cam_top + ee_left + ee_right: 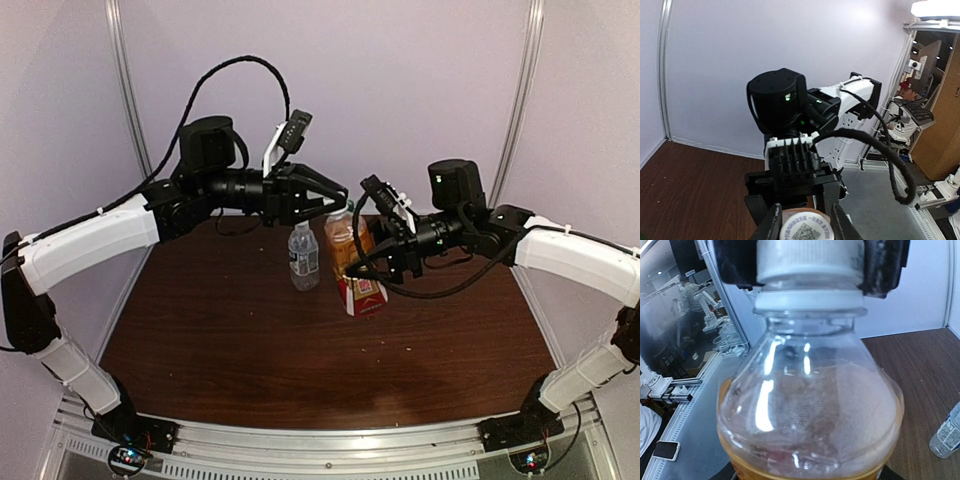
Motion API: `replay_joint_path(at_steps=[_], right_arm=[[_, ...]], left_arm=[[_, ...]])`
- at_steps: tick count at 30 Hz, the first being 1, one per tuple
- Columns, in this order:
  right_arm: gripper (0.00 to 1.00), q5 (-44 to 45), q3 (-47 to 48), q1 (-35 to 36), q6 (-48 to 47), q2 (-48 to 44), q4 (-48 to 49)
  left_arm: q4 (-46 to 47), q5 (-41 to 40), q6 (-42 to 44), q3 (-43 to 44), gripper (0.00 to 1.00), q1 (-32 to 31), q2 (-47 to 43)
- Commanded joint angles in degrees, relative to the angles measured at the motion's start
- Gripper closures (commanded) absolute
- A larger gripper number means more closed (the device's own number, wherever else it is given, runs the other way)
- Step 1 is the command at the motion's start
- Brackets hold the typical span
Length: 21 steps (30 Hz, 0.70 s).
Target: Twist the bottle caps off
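The amber bottle (347,243) with a red label is held up above the table, slightly tilted. My right gripper (364,266) is shut on its body; in the right wrist view the bottle (807,405) fills the frame. My left gripper (336,203) is shut on its white cap (339,213) from the side. The left wrist view shows the cap (805,228) with a printed code between the two fingers (771,226). The right wrist view shows the cap (807,257) squeezed between black pads (883,265). The clear water bottle (303,256) stands capped just left of it. The green bottle is not clearly visible.
The water bottle also shows at the right edge of the right wrist view (946,436). The brown table (250,340) is bounded by white walls at the back and sides, with a metal rail (330,445) at the near edge. Black cables hang off both arms.
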Motion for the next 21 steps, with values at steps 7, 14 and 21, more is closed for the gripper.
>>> replay_joint_path(at_steps=[7,14,21], right_arm=[[0.41,24.1,1.6,-0.3,1.1,-1.7,-0.3],[0.41,28.8,1.4,-0.2,2.3,-2.1,1.4],[0.41,27.5,1.2,-0.2,1.8,-1.6,1.1]], left_arm=[[-7.6,-34.5,-10.7,0.9,0.97,-2.8,-3.9],[-15.7,-46.7,-11.4,5.4,0.94,-6.8,-2.7],[-14.4,-43.8,-11.3,5.2,0.82,-6.8,-2.5]])
